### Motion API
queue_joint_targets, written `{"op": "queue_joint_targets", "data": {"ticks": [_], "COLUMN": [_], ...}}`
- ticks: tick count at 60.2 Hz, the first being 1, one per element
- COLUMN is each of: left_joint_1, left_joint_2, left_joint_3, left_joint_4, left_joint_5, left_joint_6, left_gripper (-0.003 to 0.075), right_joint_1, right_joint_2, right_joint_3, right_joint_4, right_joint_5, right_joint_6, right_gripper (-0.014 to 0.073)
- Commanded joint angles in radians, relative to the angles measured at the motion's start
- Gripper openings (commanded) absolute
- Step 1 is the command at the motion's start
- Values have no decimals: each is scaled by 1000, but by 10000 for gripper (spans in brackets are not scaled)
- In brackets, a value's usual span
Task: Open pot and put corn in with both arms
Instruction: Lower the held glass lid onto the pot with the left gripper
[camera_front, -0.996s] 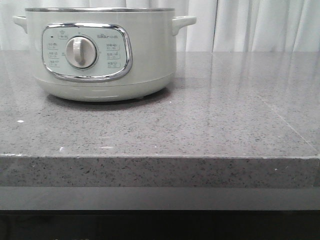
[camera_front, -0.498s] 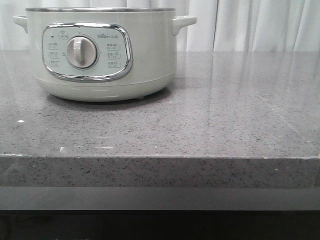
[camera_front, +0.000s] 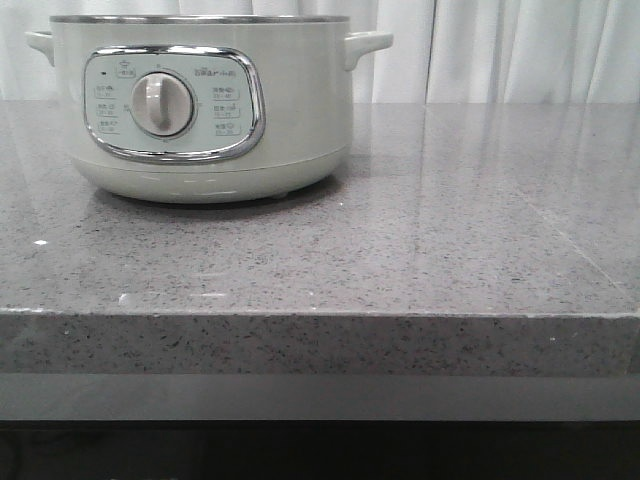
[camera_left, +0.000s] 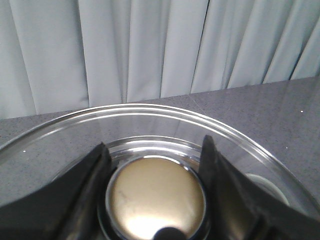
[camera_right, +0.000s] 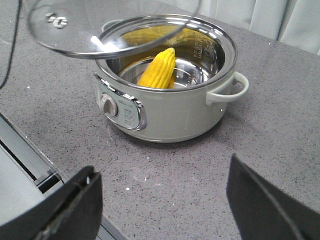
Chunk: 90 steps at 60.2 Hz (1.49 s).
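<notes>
Left gripper (camera_left: 155, 200) clamps lid knob (camera_left: 156, 197); corn (camera_right: 159, 68) inside pot (camera_right: 165, 80).

"Bear" brand on pot (camera_front: 300, 110) panel, labels unreadable

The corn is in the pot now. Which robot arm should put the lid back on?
Left. Its gripper holds the glass lid by the knob, above the pot; the right gripper is open and empty.
</notes>
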Motion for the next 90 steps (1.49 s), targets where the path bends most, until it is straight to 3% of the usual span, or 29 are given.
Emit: {"op": "queue_joint_targets", "data": {"ticks": [1, 19, 43, 61, 90], "left_joint_1": [0, 0, 0, 0, 0], "left_joint_2": [24, 186, 250, 252, 248], "left_joint_3": [-97, -203, -205, -205, -211], "left_joint_4": [-2, 4, 4, -15, -29], "left_joint_5": [-159, -172, -192, -86, -23], "left_joint_6": [-6, -6, -6, -6, -6], "left_gripper": [230, 230, 230, 230, 230], "right_joint_1": [-4, -4, -4, -4, -4], "right_joint_2": [-8, -8, -8, -8, -8], "right_joint_3": [-25, -25, -25, -25, -25], "right_joint_4": [-7, -7, -7, -7, -7], "right_joint_5": [-79, -79, -79, -79, -79], "right_joint_6": [0, 0, 0, 0, 0], "right_gripper": [541, 541, 541, 541, 541]}}
